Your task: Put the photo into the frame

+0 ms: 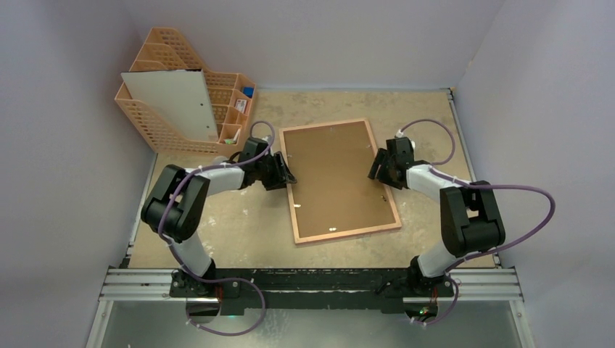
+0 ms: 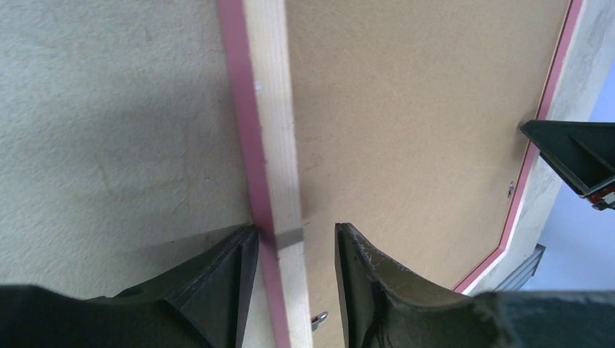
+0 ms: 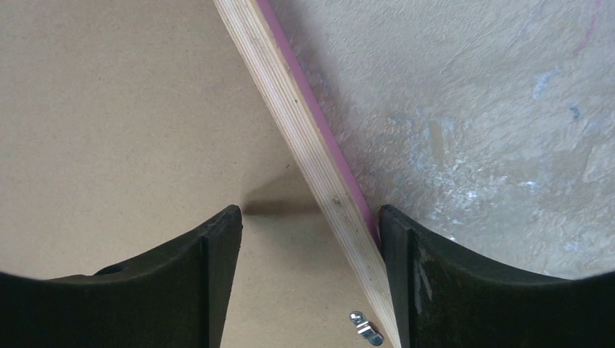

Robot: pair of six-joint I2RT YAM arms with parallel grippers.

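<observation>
Two pairs of fingers (image 2: 225, 290) (image 3: 210, 290) straddle the frame's (image 2: 272, 109) opposite long edges.

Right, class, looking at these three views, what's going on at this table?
Two robot arms are working at a picture frame lying back-up on the table, a brown backing board filling it. The left gripper straddles the frame's left rail and the right gripper its right rail; both stand open, clamping nothing. No photo is visible.

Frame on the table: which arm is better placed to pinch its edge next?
Left, probably. The left jaws sit closely astride the frame rail, one finger against it; the right jaws gape wider, with the rail against one finger.
</observation>
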